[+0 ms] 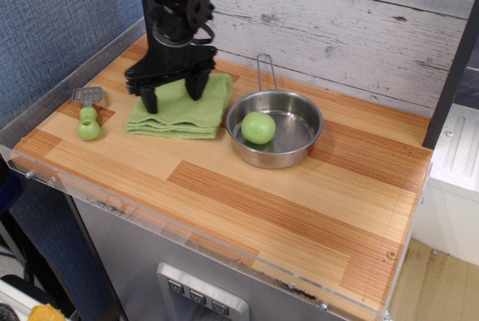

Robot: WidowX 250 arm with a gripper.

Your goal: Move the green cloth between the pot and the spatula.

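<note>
1. Black gripper (172,90) points down over the green cloth (179,110), fingers spread apart, one near the cloth's left edge, the other over its back-middle part
2. Nothing clamped between the fingers; tips look at or just above the cloth surface, contact can't be told from this angle
3. Green cloth lies flat and folded on the wooden table (299,209), sitting between the spatula (88,114) on its left and the pot (275,128) on its right
4. Cloth's right edge is just beside the pot's rim, nearly touching; a clear strip of bare wood separates its left edge from the spatula
5. Spatula lies near the left rim of the table, green bulbous handle toward the front, grey slotted blade toward the back
6. Pot is upright, shiny steel, thin wire loop handle pointing back toward the plank wall (359,29)
7. A green ball (258,127) rests inside the pot, on its left side near the rim
8. Arm comes down from the top-left, black cable looping at the top edge
9. Front half of the table is bare wood, clear plastic edging along the front
</note>
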